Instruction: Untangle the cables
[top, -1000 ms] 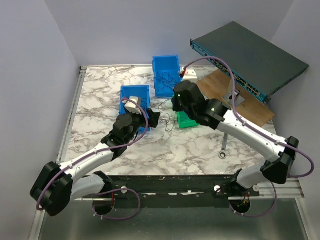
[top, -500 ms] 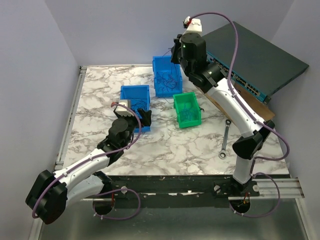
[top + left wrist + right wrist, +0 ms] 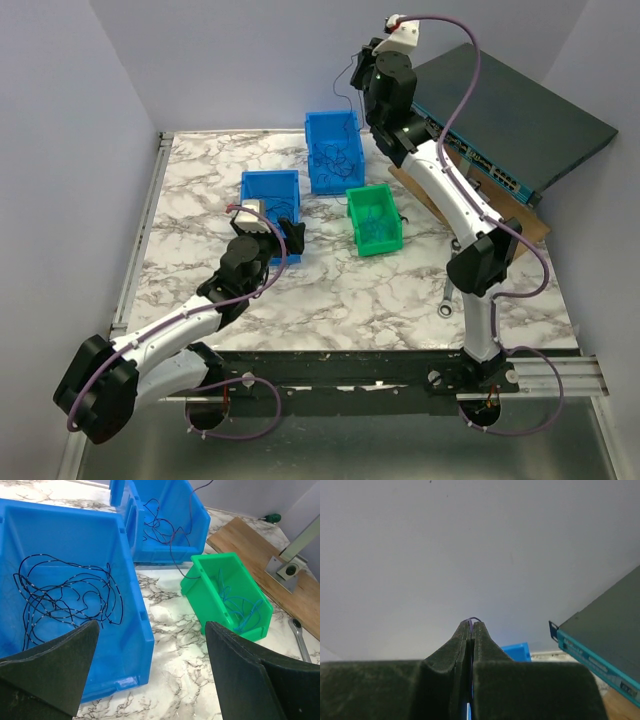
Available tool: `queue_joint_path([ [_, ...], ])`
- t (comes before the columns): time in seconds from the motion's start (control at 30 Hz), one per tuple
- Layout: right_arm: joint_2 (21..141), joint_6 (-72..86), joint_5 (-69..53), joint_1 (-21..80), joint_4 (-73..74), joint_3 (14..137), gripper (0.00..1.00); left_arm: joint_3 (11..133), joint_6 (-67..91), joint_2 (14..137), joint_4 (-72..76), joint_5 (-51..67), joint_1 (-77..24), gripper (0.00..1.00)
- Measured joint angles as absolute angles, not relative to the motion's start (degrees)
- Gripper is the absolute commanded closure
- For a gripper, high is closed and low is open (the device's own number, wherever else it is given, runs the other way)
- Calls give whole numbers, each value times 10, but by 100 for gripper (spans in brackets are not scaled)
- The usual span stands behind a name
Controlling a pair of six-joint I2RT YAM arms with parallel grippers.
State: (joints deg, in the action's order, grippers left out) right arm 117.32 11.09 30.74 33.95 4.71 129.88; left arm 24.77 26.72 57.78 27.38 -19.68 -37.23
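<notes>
At the desk's (image 3: 200,180) far edge, the far blue bin (image 3: 311,150) could tip if its tangle snags. My right tool (image 3: 471,625), high above, is clamped on one thin cable (image 3: 471,620) rising from that knot. My left tool (image 3: 290,235) gapes over the nearer blue bin's (image 3: 270,175) looped dark wires (image 3: 65,592).

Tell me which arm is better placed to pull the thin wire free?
Right: its gripper is shut on the thin wire leading from the far blue plastic bin; left gripper is open, empty.
</notes>
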Motion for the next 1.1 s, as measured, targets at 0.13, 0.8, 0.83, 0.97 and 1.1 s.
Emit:
queue_joint_path([
  [0.13, 1192, 111, 297, 324, -13, 1294, 99, 248, 264, 580, 274, -191, -372, 11],
  [0.8, 1366, 140, 270, 318, -77, 1168, 99, 248, 261, 584, 276, -177, -372, 11],
  [0.83, 1381, 144, 265, 318, -63, 1183, 99, 248, 261, 584, 276, -175, -372, 11],
  [0.97, 1432, 161, 246, 318, 3, 1228, 98, 248, 261, 585, 276, -173, -372, 11],
  [1.1, 1454, 180, 231, 317, 62, 1237, 61, 248, 260, 588, 275, -172, -372, 11],
])
